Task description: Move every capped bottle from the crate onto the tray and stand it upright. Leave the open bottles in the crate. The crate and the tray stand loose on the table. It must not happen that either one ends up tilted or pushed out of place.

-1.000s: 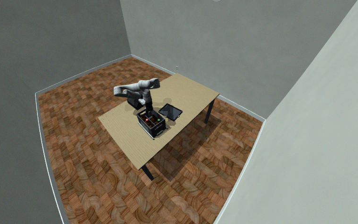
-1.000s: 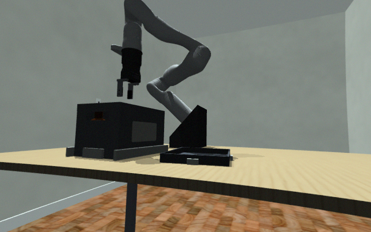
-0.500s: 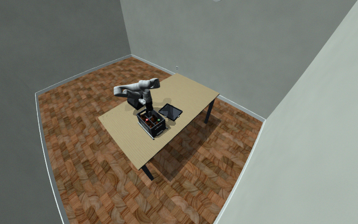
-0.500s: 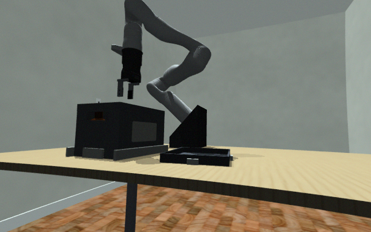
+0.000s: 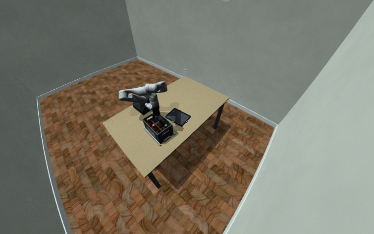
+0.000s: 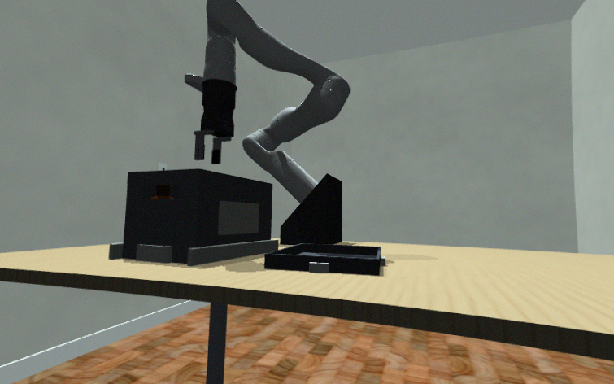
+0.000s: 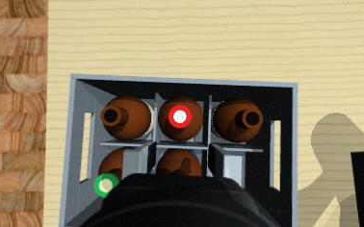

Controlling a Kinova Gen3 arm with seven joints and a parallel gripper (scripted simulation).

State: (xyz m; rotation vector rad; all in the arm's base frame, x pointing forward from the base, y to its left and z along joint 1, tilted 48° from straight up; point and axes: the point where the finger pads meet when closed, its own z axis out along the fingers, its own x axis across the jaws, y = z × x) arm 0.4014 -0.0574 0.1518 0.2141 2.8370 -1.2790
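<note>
The dark crate (image 5: 165, 137) (image 6: 161, 221) (image 7: 183, 80) holds brown bottles in divided cells. In the wrist view, a red-and-white capped bottle (image 7: 179, 116) stands at upper middle, between an open bottle (image 7: 111, 116) at left and another open bottle (image 7: 251, 118) at right. A green-capped bottle (image 7: 106, 185) is at lower left. A lower-middle bottle (image 7: 179, 164) has its top hidden by the gripper body; the lower-right cell is mostly hidden. My gripper (image 6: 207, 159) (image 7: 182, 154) is open and empty above the crate. The black tray (image 5: 179, 116) (image 6: 289, 263) lies beside the crate with no bottle on it.
Low grey rails (image 6: 232, 251) stand along the crate's foot. The black robot base (image 5: 140, 107) (image 6: 318, 214) stands behind the crate and tray. Crate walls and cell dividers (image 7: 183, 144) surround the bottles. The table's front edge (image 6: 299, 300) runs near the tray.
</note>
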